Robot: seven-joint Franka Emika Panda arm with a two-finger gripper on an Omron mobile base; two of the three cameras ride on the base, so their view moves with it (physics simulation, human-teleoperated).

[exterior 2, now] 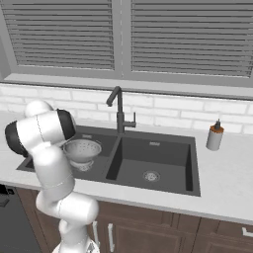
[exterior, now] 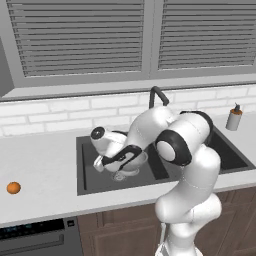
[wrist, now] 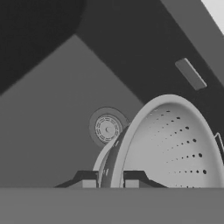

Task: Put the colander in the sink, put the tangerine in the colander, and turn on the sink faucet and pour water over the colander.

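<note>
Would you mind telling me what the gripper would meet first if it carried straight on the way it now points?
The gripper straddles the colander rim. Straight ahead lies the sink floor near the round drain; the colander's base would probably touch first, though depth is unclear.

Perforated silvery colander (exterior 2: 82, 149), dark grey sink (exterior 2: 153, 157), orange tangerine (exterior: 13, 188).

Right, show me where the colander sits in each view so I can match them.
Left base view: colander mid-frame, in the sink's left basin, partly behind the arm.
Right base view: colander left of centre, same basin, beside the arm.
Hand view: colander lower right, end effector on its rim.
Shared landmark: the left basin's drain.
</note>
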